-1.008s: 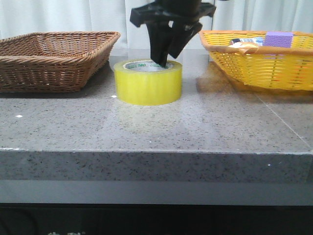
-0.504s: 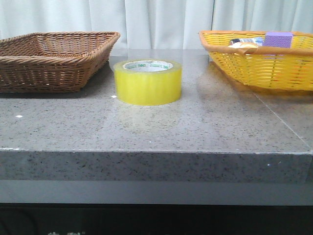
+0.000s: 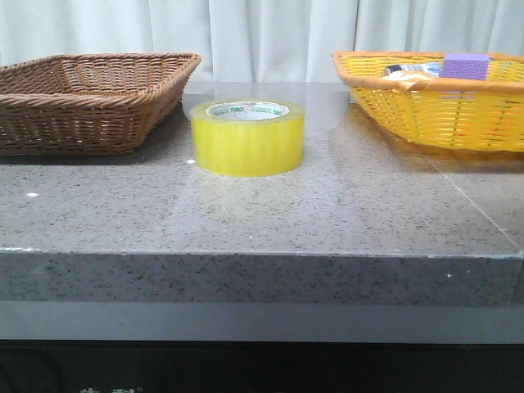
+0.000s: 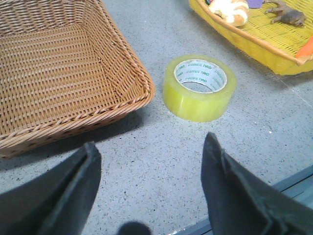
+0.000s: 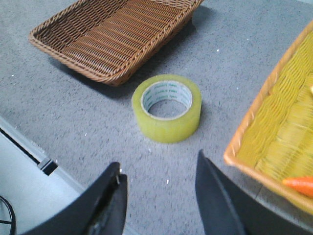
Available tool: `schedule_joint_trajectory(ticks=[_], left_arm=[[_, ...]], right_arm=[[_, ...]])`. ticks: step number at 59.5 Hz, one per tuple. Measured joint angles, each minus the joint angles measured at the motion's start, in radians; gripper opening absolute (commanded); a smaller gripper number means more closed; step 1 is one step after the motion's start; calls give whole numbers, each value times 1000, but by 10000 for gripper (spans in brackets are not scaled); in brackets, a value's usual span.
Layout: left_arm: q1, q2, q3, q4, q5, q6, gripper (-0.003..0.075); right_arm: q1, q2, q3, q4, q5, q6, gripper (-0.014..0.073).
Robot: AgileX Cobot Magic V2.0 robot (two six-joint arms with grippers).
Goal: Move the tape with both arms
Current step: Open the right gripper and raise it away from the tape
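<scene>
You had the tape (image 3: 248,137) lying flat on the grey speckled tabletop (image 3: 262,213), its white core with green print facing up, between the two baskets and touching neither. The brown basket (image 3: 90,98) sat to its left; what showed of its inside in the wrist views held nothing. The yellow basket (image 3: 434,102) sat to its right, and you could see several things in it: a purple block (image 3: 467,65) near the back, a pale bun-like item (image 4: 230,11) against the rim, a small brown animal figure (image 4: 288,16), and an orange thing (image 5: 299,185) of which only an edge showed. In the front view a white-and-blue item with a dark end lay beside the purple block, too small to make out. Neither arm appeared in the front view. Your left claw (image 4: 151,186) hung above the tabletop with its jaws spread wide and nothing between them, the tape well ahead of it, near the brown basket's corner. Your right claw (image 5: 159,196) was likewise spread apart and held nothing, poised over the tabletop's near edge with the tape ahead of it and the yellow basket's rim just beside one finger.
</scene>
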Motion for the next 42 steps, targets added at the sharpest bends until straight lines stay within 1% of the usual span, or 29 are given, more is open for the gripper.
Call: schedule_joint_trajectory(ticks=[9,18,42], left_arm=[[0,0,0,0,0,0,438],[0,0,0,0,0,0,438],[0,5,-10,-8,7,0,438]], right_arm=[[0,-131,111,2,-6,0,362],[0,-212,166,2,-8,0,362],[0,-234,177,4,2,2,362]])
